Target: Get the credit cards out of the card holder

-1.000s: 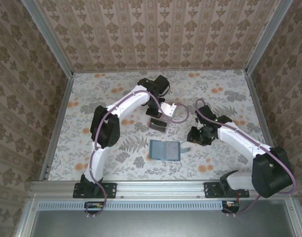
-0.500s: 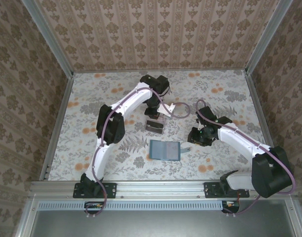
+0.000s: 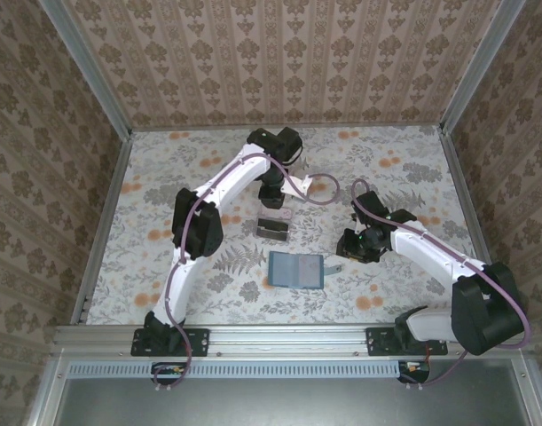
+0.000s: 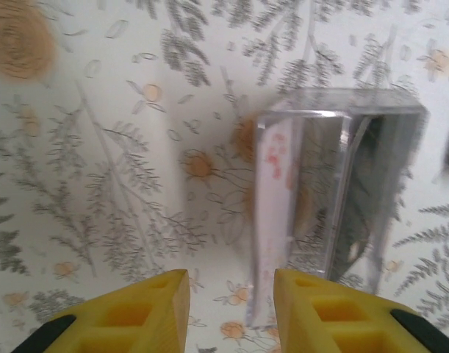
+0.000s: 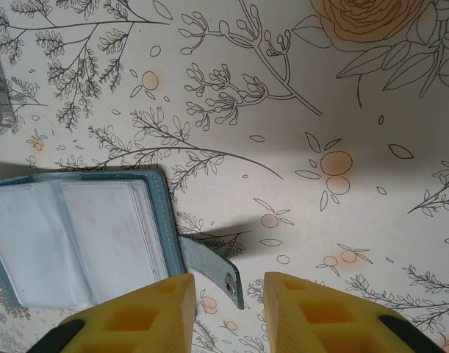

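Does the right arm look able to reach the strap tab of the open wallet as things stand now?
Probably yes. The right gripper is open, and the strap tab of the wallet sticks out a little above the table just ahead of its fingers, with nothing in the way.

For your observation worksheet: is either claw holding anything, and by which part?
Nothing: left claw is open above the tray; right claw is open over the wallet's strap.

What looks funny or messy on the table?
Nothing looks broken or spilled. The card holder lies open and flat, its strap tab sticking out sideways. The clear tray sits upright with a pale card standing on edge inside.
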